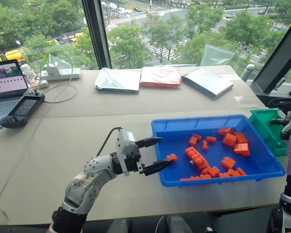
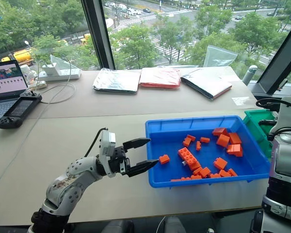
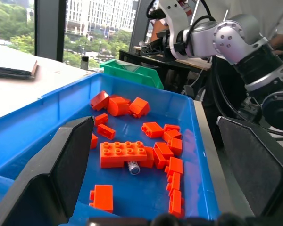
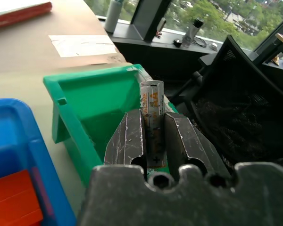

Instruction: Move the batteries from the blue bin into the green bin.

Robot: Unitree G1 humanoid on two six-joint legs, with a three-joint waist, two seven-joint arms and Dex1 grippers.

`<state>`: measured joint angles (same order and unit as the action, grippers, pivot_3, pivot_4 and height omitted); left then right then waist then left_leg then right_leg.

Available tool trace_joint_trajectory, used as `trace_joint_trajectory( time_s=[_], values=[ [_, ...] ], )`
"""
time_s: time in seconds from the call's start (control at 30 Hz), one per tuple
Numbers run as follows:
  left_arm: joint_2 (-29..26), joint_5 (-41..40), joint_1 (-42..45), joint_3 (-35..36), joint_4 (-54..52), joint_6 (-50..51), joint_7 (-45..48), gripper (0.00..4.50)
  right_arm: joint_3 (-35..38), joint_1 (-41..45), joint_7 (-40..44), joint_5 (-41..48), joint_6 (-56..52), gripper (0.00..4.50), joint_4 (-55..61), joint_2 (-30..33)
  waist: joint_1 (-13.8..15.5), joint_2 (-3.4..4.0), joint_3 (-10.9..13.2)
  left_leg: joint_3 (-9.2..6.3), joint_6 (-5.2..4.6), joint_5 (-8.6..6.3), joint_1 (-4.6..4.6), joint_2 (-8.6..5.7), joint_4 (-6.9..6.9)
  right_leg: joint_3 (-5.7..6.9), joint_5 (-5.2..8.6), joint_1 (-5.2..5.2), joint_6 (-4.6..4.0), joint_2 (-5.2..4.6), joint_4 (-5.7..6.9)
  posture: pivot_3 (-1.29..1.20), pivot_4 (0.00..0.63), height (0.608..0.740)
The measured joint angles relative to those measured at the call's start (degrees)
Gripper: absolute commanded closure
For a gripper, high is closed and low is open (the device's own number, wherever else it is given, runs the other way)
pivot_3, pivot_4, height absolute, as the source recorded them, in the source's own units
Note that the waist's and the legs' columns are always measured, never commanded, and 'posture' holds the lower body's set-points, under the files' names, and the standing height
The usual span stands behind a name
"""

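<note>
One battery (image 4: 151, 123) sits pinched in my right gripper (image 4: 152, 134) above the green bin (image 4: 99, 106); another (image 3: 133, 167) lies among orange bricks (image 3: 124, 154) in the blue bin (image 1: 160, 128). My left gripper (image 1: 157, 154) spreads wide over a beige table (image 1: 77, 131) by windows (image 1: 150, 29).

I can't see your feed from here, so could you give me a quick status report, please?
Left gripper open at the blue bin's near-left corner. Right gripper holds a battery over the green bin. One battery left among orange bricks.
</note>
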<state>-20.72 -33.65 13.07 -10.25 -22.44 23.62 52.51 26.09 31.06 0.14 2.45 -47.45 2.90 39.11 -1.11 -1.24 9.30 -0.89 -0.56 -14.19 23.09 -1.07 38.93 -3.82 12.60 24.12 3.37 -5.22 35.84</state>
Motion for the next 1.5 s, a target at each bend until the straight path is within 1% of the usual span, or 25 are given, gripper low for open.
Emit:
trace_joint_trajectory(
  time_s=[0.07,0.13,0.27,0.37,0.43,0.53,0.63,0.77,0.9,1.03,1.23,1.43,1.5],
  values=[
    [0.0,0.0,0.0,0.0,0.0,0.0,0.0,0.00,-1.2,0.2,5.3,3.1,1.2,0.02,2.9,0.1,-0.1,0.00,0.0,-0.03,0.00,0.00,-0.01,0.03,-0.01,0.00,0.00,-0.01,0.00,0.04,0.00,0.00,0.150,0.740],
    [-0.1,-0.1,-0.1,0.1,-0.1,0.0,0.0,0.00,-3.6,-1.1,12.2,7.1,0.5,0.02,6.9,1.6,-0.1,0.01,0.0,-0.11,0.00,0.00,0.00,0.03,-0.01,0.00,0.00,0.01,0.00,0.02,0.00,0.00,0.150,0.740],
    [-0.3,-0.1,-0.3,0.3,0.1,0.0,0.0,0.00,-9.3,-8.7,29.6,19.3,-6.2,0.02,21.0,9.0,0.5,0.00,0.0,-0.52,-0.08,-0.04,0.06,0.00,0.00,0.10,0.01,-0.08,0.01,-0.05,-0.09,0.00,0.150,0.740],
    [-0.4,-0.1,-0.3,0.4,0.3,0.0,0.0,0.00,-12.3,-15.1,37.6,26.4,-11.1,0.02,29.4,12.8,0.7,-0.03,0.0,-0.53,-0.10,-0.06,0.07,0.01,0.05,0.12,0.01,-0.08,0.03,-0.09,-0.11,0.00,0.150,0.740],
    [-0.3,0.0,-0.2,0.4,0.3,0.0,0.0,0.00,-13.1,-17.2,39.2,28.3,-13.9,0.02,31.4,14.4,0.6,-0.03,0.0,-0.51,-0.09,-0.06,0.06,-0.02,0.09,0.10,0.01,-0.08,0.03,-0.08,-0.09,0.00,0.150,0.740],
    [-0.3,0.0,-0.2,0.4,0.4,0.0,-0.1,0.00,-15.1,-20.5,39.8,28.7,-16.4,0.02,33.4,17.9,0.6,-0.04,0.0,-0.50,-0.09,-0.05,0.01,0.00,0.09,0.11,0.02,-0.08,0.02,-0.03,-0.06,0.00,0.150,0.740],
    [-0.2,0.0,-0.2,0.4,0.4,0.0,-0.1,0.00,-18.5,-21.1,38.9,28.6,-17.6,0.02,35.0,17.9,0.3,-0.03,0.0,-0.49,-0.09,-0.05,0.00,0.02,0.08,0.08,0.02,-0.05,0.02,0.00,-0.04,0.00,0.150,0.740],
    [-0.1,0.0,-0.2,0.4,0.4,0.0,-0.2,0.00,-20.9,-20.8,36.9,28.0,-18.4,0.02,35.1,17.3,0.4,-0.04,0.0,-0.50,-0.08,-0.05,0.02,0.01,0.08,0.08,0.02,-0.05,0.02,-0.01,-0.04,0.00,0.150,0.740],
    [0.0,0.0,-0.1,0.4,0.6,0.0,-0.2,0.00,-24.5,-16.8,31.0,25.8,-20.4,0.02,32.5,10.8,0.4,-0.06,0.0,-0.50,-0.07,-0.04,0.01,0.01,0.10,0.08,0.02,-0.04,0.02,0.01,-0.02,0.00,0.150,0.740],
    [0.0,0.1,-0.1,0.3,0.7,0.0,-0.4,0.00,-25.9,-14.2,27.0,24.3,-22.7,0.02,29.5,7.4,0.5,-0.06,0.0,-0.51,-0.07,-0.04,0.07,-0.02,0.08,0.08,0.02,0.00,0.02,-0.03,-0.03,0.00,0.150,0.740],
    [0.1,0.3,-0.1,0.3,0.7,0.0,-0.6,0.00,-27.8,-12.9,24.4,23.0,-24.4,0.02,27.8,4.1,0.4,-0.06,0.0,-0.51,-0.07,-0.04,0.06,-0.02,0.08,0.09,0.02,0.00,0.02,-0.02,-0.02,0.00,0.150,0.740],
    [0.1,0.3,-0.1,0.3,0.7,0.0,-0.7,0.00,-28.1,-11.7,22.7,22.3,-25.8,0.02,26.1,2.4,0.4,-0.06,0.0,-0.51,-0.07,-0.04,0.06,-0.02,0.08,0.09,0.02,0.00,0.02,-0.02,-0.02,0.00,0.150,0.740],
    [0.1,0.3,-0.1,0.3,0.7,0.0,-0.8,0.00,-28.1,-11.6,22.7,22.3,-25.8,0.53,25.9,2.2,0.4,-0.06,0.0,-0.51,-0.07,-0.04,0.06,-0.02,0.08,0.09,0.02,0.00,0.02,-0.02,-0.02,0.00,0.150,0.740]
  ],
)
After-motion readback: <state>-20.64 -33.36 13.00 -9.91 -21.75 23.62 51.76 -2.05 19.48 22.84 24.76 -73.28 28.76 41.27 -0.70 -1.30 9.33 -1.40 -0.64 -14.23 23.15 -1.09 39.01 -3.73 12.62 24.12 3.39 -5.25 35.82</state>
